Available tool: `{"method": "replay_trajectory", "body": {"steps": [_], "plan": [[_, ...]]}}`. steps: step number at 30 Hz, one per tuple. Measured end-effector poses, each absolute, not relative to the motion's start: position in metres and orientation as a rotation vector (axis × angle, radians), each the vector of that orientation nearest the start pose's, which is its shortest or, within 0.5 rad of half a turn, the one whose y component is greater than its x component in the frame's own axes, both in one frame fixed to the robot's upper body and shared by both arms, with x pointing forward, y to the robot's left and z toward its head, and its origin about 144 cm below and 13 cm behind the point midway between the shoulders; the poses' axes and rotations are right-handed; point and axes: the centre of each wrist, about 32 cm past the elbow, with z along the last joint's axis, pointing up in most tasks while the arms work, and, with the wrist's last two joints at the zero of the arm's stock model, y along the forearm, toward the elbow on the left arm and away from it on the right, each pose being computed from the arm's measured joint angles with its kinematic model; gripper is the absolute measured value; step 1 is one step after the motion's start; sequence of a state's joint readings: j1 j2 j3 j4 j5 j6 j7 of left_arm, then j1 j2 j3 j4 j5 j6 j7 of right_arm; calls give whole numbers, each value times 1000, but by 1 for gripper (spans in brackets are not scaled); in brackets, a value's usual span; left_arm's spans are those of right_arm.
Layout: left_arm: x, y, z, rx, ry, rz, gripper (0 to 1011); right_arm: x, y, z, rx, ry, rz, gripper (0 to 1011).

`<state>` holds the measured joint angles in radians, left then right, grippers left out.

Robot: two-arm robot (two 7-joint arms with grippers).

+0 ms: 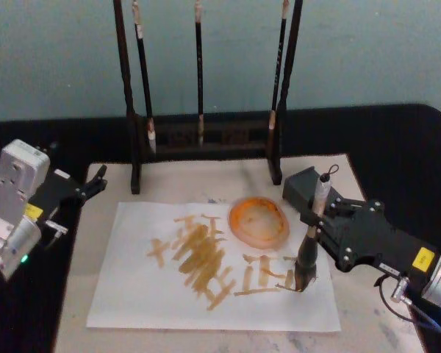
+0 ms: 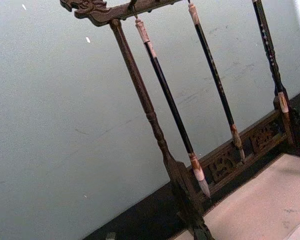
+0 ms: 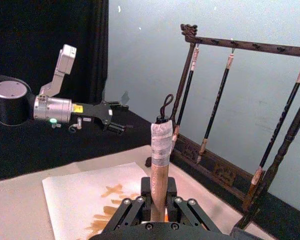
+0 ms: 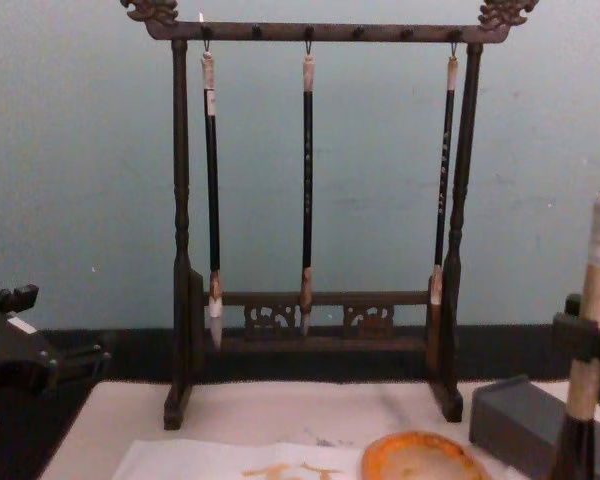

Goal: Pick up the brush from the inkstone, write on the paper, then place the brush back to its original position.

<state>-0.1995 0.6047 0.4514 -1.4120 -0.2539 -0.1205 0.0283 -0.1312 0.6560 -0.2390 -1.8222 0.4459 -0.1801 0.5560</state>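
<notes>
Right now your right gripper (image 1: pixel 314 226) is squeezing the brush (image 1: pixel 306 263), and its bristles are touching the paper (image 1: pixel 132 294) near its right edge. Your left gripper (image 1: pixel 95 182) is resting, fingers apart, just off the paper's left side.

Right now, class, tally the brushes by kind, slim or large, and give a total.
Slim black brushes hanging on the rack: 3
Large brush held in the right gripper: 1
Total: 4
</notes>
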Motion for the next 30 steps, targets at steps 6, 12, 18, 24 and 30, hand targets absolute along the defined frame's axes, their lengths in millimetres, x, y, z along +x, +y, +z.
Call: {"method": "replay_trajectory", "body": {"steps": [6,12,18,24,30], "plan": [[489,310,1140,304,-285,1248,1010,409,-303,1186,-58,-189,-651,177],[489,310,1140,304,-285,1248,1009,407,-305,1187,-70,-195,-650,177],[489,310,1140,304,-285,1248,1010,406,-307,1189,-75,-201,-652,177],[489,310,1140,304,-285,1248,1010,405,-308,1190,-77,-205,-657,177],[489,310,1140,304,-285,1248,1010,404,-310,1191,-78,-209,-659,177]]}}
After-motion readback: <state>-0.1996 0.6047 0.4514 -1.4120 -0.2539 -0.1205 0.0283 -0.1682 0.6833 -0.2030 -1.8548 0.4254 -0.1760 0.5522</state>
